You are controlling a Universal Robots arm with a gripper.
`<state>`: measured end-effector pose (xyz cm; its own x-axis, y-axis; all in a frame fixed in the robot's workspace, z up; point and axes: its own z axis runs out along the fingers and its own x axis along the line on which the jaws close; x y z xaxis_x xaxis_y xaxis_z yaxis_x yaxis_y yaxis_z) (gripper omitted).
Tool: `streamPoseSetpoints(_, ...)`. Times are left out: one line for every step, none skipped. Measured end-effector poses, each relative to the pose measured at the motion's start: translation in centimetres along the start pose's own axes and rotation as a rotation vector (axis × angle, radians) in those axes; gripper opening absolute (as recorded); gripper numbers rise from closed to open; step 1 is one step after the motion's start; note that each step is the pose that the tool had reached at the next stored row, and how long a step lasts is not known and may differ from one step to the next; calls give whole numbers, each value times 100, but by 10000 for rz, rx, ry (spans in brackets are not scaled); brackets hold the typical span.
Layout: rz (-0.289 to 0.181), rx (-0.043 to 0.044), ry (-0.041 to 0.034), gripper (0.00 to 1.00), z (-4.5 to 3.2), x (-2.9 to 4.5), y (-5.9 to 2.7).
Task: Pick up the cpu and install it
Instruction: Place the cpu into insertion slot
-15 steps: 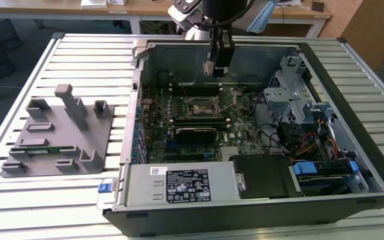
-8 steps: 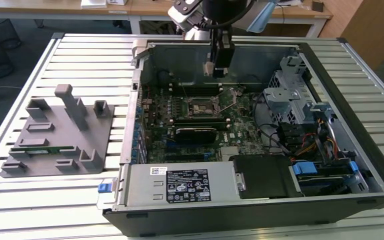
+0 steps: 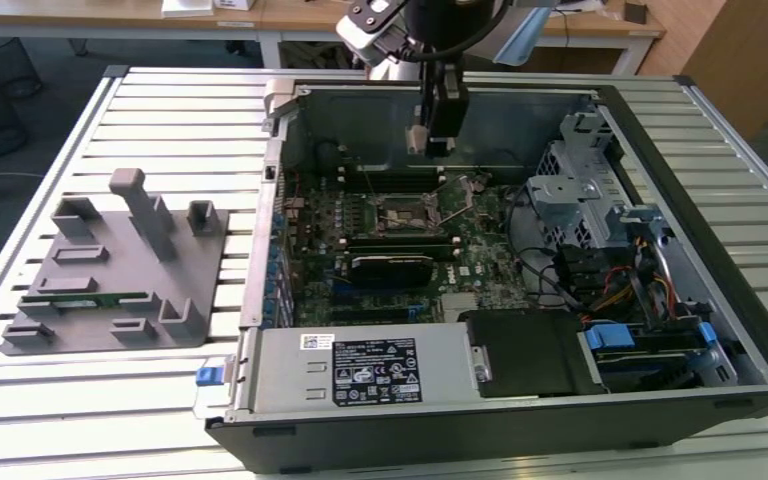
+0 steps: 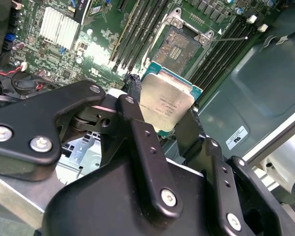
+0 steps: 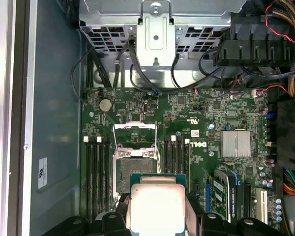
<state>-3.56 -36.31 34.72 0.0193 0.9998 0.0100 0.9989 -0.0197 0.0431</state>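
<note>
My pincer (image 4: 164, 104) is closed narrow on the cpu (image 4: 166, 102), one black finger (image 4: 133, 93) pressed to each of two opposite edges, silver lid facing the camera. The chip's near edge is tucked behind my finger links in the second wrist view. In the first wrist view the cpu (image 5: 156, 206) is cut off by the picture's edge, with my pincer (image 5: 156, 214) around it. In the exterior view my pincer (image 3: 435, 140) hangs inside the open case (image 3: 758, 330), and I cannot make out the chip between the fingers there. My arm is cut off above. Taking the exterior view as a dial, the socket (image 3: 402, 212) lies at about seven o'clock from my fingertips, near but apart. Its contact field (image 5: 135, 169) is bare and its metal frame (image 5: 135, 135) stands swung up. Memory slots (image 4: 137, 34) flank the socket closely on both sides. From the socket, the case's rear wall (image 3: 357, 115) rises at twelve o'clock, the drive cage (image 3: 574, 190) crowds three o'clock, and the power supply (image 3: 357, 372) closes six o'clock. The room above the board is open. Outside, at nine o'clock, a grey fixture tray (image 3: 104, 330) sits on the slatted table (image 3: 157, 110), holding a green memory stick (image 3: 84, 298).
</note>
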Motion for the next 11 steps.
streamPoseSetpoints(-4, 0, 0, 53, 2, 0, 0)
streamPoseSetpoints(-7, 1, 0, 53, 5, 0, 0)
streamPoseSetpoints(-9, 0, 0, 53, 7, 0, 0)
streamPoseSetpoints(-10, 0, 1, 53, 9, 0, 0)
streamPoseSetpoints(-11, 0, 0, 53, 12, 0, -1)
streamPoseSetpoints(-11, 0, 1, 53, 14, 0, -1)
streamPoseSetpoints(-11, 0, 1, 53, 16, 0, -1)
streamPoseSetpoints(-12, 0, 0, 53, 18, 0, -1)
streamPoseSetpoints(-13, 0, 1, 53, 19, 0, -1)
streamPoseSetpoints(-14, 0, 1, 53, 22, 0, -1)
streamPoseSetpoints(-14, 0, 1, 53, 24, 0, -1)
